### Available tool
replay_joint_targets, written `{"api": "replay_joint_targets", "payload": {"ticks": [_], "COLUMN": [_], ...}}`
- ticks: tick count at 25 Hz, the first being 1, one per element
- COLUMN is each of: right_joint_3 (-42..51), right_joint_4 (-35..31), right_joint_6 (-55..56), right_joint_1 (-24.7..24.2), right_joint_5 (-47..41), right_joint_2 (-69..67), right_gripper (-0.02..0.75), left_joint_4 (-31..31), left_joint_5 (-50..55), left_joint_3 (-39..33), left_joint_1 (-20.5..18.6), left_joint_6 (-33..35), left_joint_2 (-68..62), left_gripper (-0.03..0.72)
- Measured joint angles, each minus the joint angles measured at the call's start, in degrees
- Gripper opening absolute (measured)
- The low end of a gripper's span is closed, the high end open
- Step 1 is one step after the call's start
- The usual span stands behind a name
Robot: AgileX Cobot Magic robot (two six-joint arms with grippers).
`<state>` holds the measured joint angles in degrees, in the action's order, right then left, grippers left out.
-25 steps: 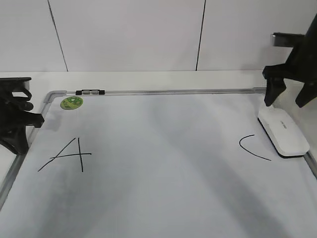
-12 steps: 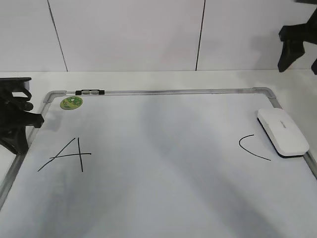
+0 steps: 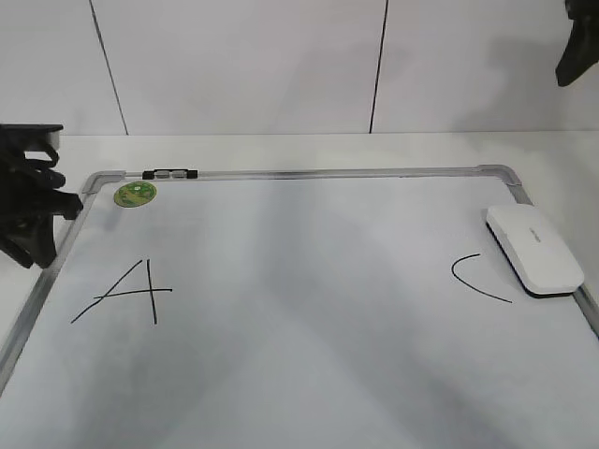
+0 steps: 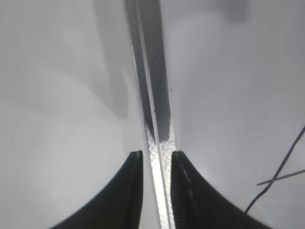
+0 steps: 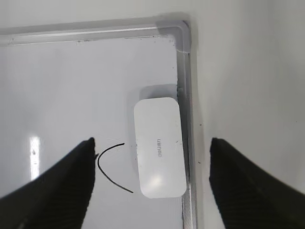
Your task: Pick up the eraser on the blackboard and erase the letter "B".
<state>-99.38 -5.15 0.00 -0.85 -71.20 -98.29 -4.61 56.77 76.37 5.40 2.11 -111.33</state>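
Right arm's jaws (image 5: 150,181) have lifted away to the top right, wide open and empty, leaving the eraser (image 3: 534,250) on the whiteboard (image 3: 309,374) at right. No "B" left between "A" (image 3: 129,295) and "C" (image 3: 477,279), so it looks done. Left jaws (image 4: 153,157) sit narrowly parted, empty.

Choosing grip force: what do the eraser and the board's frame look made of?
The eraser looks like smooth white plastic: glossy sheen, moulded lettering. The board's frame looks like grey metal, likely aluminium: dull silvery shine, rounded corner piece.

White table (image 3: 281,148) carries whiteboard (image 3: 309,374) lying flat, grey frame on tabletop.
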Motion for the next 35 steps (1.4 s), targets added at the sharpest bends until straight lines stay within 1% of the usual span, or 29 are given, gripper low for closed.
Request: {"api": "replay_joint_targets", "payload": {"ticks": [6,10,13,16,19,22,27,31,35], "right_joint_3": [0.00,0.38,3.58,8.20,14.87,22.23,33.40,39.63,43.83], "right_joint_4": [-0.67,-4.50,-5.15,-3.56,-0.96,0.33,1.53,1.56,1.66], "right_joint_6": [0.00,0.00,0.00,0.00,0.00,0.00,0.00,0.00,0.00], "right_joint_1": [0.00,0.00,0.00,0.00,0.00,0.00,0.00,0.00,0.00], "right_joint_5": [-0.21,-0.34,-0.34,-0.36,-0.47,-0.49,-0.58,-0.58,-0.58], "right_joint_2": [4.62,7.88,12.19,17.08,23.76,30.33,37.90,43.75,51.04], "right_gripper": [0.592,0.591,0.591,0.591,0.591,0.591,0.589,0.561,0.537], "left_joint_4": [0.00,0.00,-0.41,-2.23,-3.13,-2.70,-0.84,-0.51,-0.51], "left_joint_5": [8.76,11.92,12.54,12.67,12.75,13.03,13.57,14.14,14.53], "left_joint_3": [6.17,6.78,6.73,5.37,2.46,-1.72,-6.29,-9.35,-12.80], "left_joint_1": [0.00,0.00,0.00,0.00,0.00,0.00,0.00,0.00,0.00], "left_joint_6": [0.12,0.12,0.12,0.12,0.02,0.02,-0.06,0.16,0.27], "left_joint_2": [1.81,4.78,7.89,12.77,19.04,25.57,37.29,48.23,58.56], "left_gripper": [0.167,0.176,0.181,0.186,0.190,0.192,0.192,0.192,0.192]}}
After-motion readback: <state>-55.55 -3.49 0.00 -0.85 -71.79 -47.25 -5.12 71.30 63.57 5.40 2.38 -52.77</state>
